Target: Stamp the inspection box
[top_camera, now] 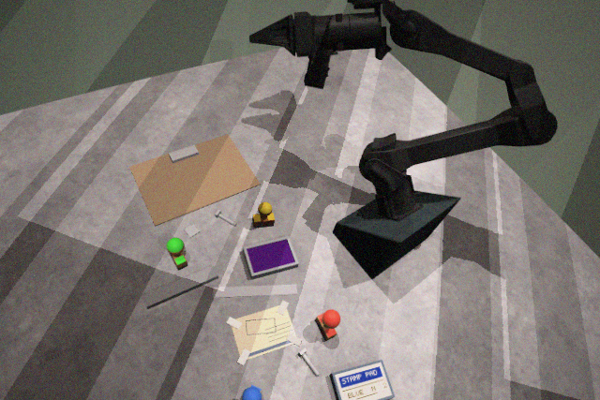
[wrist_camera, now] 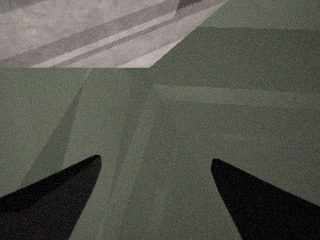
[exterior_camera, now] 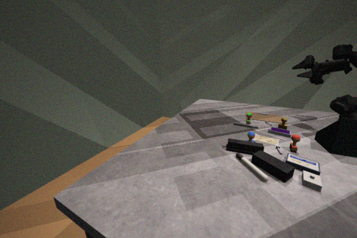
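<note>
My gripper (exterior_camera: 294, 72) (wrist_camera: 157, 162) is open and empty, high above the bench. Stamps with round knobs stand on the bench: green (top_camera: 175, 245) (exterior_camera: 249, 114), yellow (top_camera: 264, 208) (exterior_camera: 284, 120), red (top_camera: 331, 318) (exterior_camera: 295, 138) and blue (top_camera: 251, 392) (exterior_camera: 251, 135). I cannot read which says PASS. The purple ink pad (top_camera: 270, 256) (exterior_camera: 280, 131) lies open between the yellow stamp and the card. The cream card (top_camera: 247, 343) (exterior_camera: 266, 139) is taped down; its outlined box shows no visible print.
A lid (top_camera: 362, 379) (exterior_camera: 302, 163) marked STAMP PAD BLUE lies near the red stamp. A brown clipboard (top_camera: 193, 187) lies behind the green stamp. A thin dark rod (top_camera: 182, 292) lies left of the card. Black blocks, a marker (exterior_camera: 251, 166) and a pale box (exterior_camera: 312, 181) are nearer the exterior camera.
</note>
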Robot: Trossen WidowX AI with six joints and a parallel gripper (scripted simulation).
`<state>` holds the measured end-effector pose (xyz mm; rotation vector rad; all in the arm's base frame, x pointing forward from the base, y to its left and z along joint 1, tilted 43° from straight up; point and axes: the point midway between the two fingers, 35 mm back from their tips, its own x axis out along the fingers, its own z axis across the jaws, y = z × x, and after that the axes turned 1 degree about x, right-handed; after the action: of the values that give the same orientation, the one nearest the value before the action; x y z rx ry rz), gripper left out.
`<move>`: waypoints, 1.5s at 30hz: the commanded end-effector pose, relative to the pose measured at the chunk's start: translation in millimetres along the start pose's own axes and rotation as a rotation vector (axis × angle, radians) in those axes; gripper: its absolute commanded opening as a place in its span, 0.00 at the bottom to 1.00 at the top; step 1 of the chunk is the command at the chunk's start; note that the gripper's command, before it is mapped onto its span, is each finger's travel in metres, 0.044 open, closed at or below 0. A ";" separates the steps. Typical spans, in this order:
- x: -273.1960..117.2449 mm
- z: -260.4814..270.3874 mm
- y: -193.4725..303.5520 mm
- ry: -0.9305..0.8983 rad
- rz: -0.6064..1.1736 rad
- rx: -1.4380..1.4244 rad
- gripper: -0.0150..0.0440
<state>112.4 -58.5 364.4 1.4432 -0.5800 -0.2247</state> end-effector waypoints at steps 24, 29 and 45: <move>126.1 -18.0 -108.6 -0.623 -0.644 1.358 0.64; 136.7 -34.0 -129.2 -0.761 -0.678 1.436 0.64; 167.6 -79.1 -194.4 -1.329 -0.457 1.637 0.64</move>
<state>291.9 -113.3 257.3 3.0345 -1.1791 -1.2158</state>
